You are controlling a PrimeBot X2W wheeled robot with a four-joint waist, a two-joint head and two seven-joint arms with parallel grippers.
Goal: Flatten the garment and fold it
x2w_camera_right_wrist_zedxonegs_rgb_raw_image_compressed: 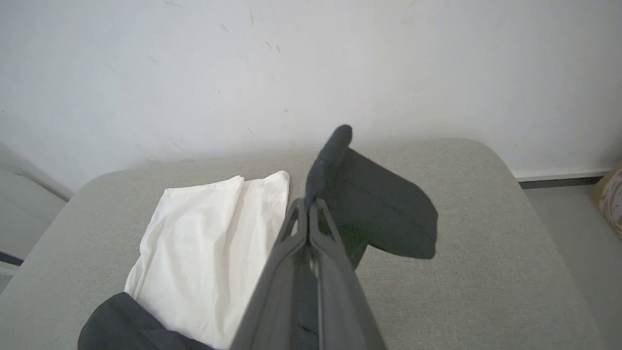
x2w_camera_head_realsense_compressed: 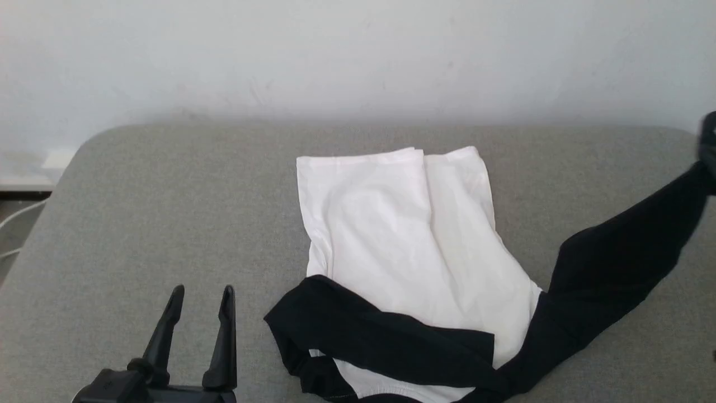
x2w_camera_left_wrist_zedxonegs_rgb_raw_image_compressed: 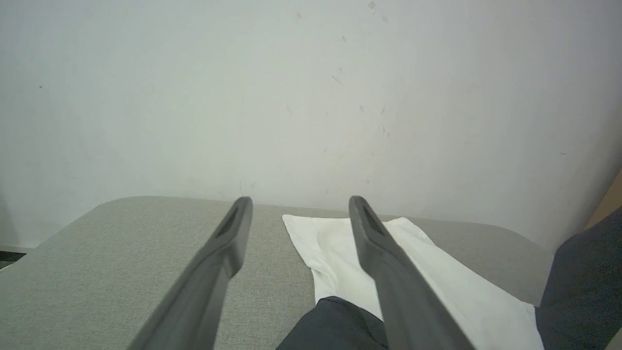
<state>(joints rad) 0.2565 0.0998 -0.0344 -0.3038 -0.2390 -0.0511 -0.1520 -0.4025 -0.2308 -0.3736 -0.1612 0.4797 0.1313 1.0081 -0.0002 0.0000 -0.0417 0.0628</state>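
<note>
Between my right fingers (x2w_camera_right_wrist_zedxonegs_rgb_raw_image_compressed: 314, 221), clamped shut: shirt's (x2w_camera_head_realsense_compressed: 391, 235) black sleeve (x2w_camera_right_wrist_zedxonegs_rgb_raw_image_compressed: 384, 214), judged thin, limp, light. Left fingers (x2w_camera_head_realsense_compressed: 226, 305) spread, empty; should stay so for now.

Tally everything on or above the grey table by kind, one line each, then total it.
Garment: 1
Grippers: 2, the left gripper open, the right gripper shut on the garment
Total: 3
</note>
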